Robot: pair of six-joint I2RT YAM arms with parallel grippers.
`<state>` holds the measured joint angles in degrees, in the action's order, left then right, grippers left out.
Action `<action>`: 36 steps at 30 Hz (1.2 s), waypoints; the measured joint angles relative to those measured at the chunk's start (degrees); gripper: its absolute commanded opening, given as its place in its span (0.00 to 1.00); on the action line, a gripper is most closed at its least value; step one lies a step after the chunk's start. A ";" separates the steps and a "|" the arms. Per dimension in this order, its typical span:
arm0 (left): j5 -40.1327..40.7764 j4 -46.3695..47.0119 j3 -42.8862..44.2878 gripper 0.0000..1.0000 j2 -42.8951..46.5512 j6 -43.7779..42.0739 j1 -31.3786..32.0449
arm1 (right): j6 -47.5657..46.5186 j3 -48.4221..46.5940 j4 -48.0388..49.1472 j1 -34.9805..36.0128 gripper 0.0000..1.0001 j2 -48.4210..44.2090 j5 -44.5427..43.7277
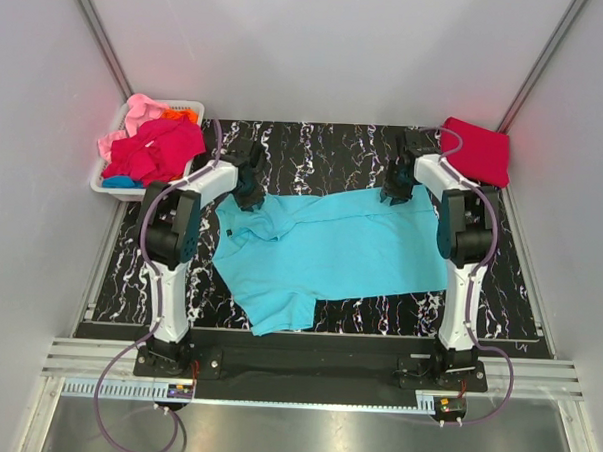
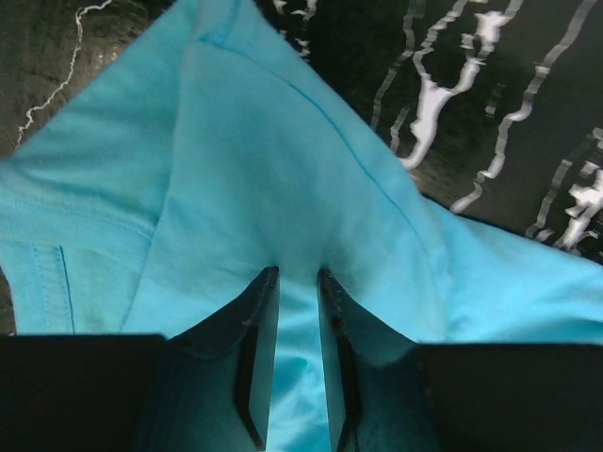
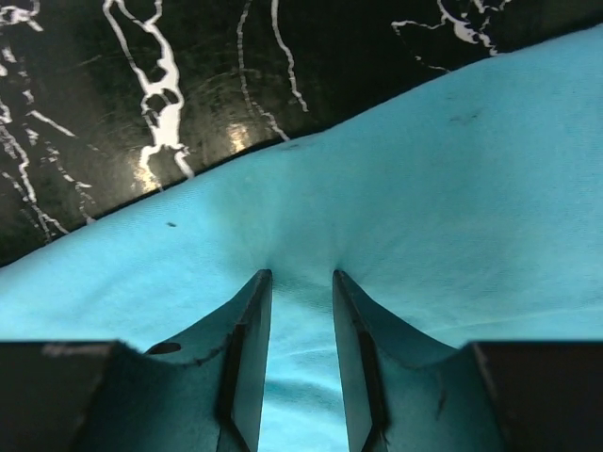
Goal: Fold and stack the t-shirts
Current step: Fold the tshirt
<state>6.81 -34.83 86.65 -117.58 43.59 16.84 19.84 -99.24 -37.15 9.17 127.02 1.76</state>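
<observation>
- The turquoise shirt (image 1: 325, 252) lies spread across the middle of the black marbled bench (image 1: 315, 147), mostly flat. One sleeve points toward the near edge, and the cloth is rumpled at its far left corner.
- The left arm (image 1: 171, 230) rises from its base at the near edge and bends at the elbow. It reaches forward and inward, with the wrist tipped down over the shirt's far left corner.
- The left claw (image 2: 297, 273) is closing on the turquoise shirt. In the wrist view a ridge of cloth runs up between the two dark fingers (image 2: 254, 311), and the fabric peaks into a tent beyond them.
- The right arm (image 1: 464, 228) stands in a matching pose, with its elbow high and its forearm angled inward to the shirt's far right edge.
- The right claw (image 3: 301, 275) is partly open at the turquoise shirt. Cloth fills the narrow gap between its fingers, and faint creases draw in toward the tips, close to the hem.
- A red shirt (image 1: 477, 149) lies folded at the bench's far right corner, well apart from both claws.
- A white basket (image 1: 108, 185) sits off the far left corner. It holds a heap of magenta-red (image 1: 160, 150), pink (image 1: 136, 109), orange (image 1: 176, 112) and blue (image 1: 123, 181) cloth.
</observation>
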 measured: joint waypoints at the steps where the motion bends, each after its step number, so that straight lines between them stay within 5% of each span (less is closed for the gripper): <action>1: -0.24 -1.01 0.85 0.26 -1.57 0.20 -0.48 | -0.09 -0.68 -0.92 -0.20 0.40 0.46 -0.68; 13: -2.67 -6.67 7.69 0.24 -5.81 3.89 -3.02 | 0.52 -8.57 -7.26 -1.95 0.40 4.94 -2.14; 29: -7.98 -10.03 38.03 0.25 -24.46 4.87 -6.32 | 0.52 -39.32 -16.26 -2.34 0.39 22.18 -2.32; 36: -7.26 -5.29 35.67 0.26 -23.69 3.87 -8.33 | 0.57 -43.01 -18.16 -3.61 0.39 24.04 -3.04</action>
<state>-0.45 -40.12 122.32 -141.27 47.46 8.51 20.40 -142.26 -55.31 5.56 151.06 -1.28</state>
